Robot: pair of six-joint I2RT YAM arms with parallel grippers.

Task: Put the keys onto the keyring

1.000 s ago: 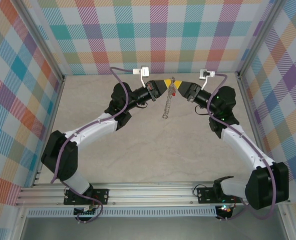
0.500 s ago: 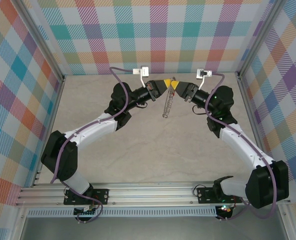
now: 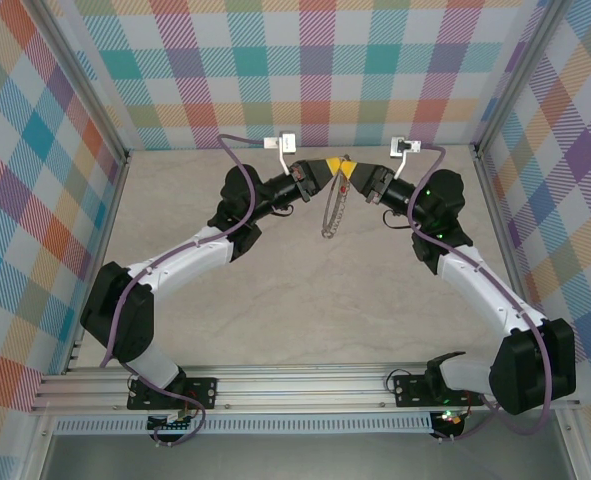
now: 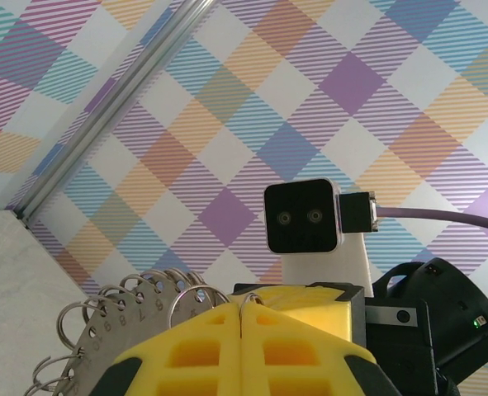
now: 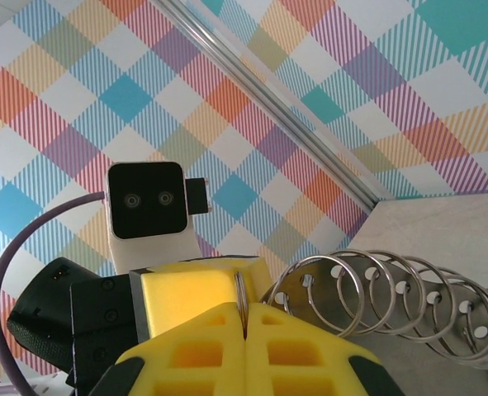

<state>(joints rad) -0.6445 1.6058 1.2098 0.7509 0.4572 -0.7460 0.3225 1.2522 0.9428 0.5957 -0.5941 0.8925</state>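
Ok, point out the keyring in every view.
Top external: keyring hangs at upper centre, from where left gripper and right gripper meet.
Left wrist: keyring at bottom left, beside the yellow fingers.
Right wrist: keyring at lower right, beside the yellow fingers.
Shared landmark: the plaid wall behind.

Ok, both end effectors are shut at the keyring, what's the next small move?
Probably ease the right end effector slightly away from the left end effector, to spread a gap in the ring. Both are shut on the keyring, each pinching a wire ring at its tips.
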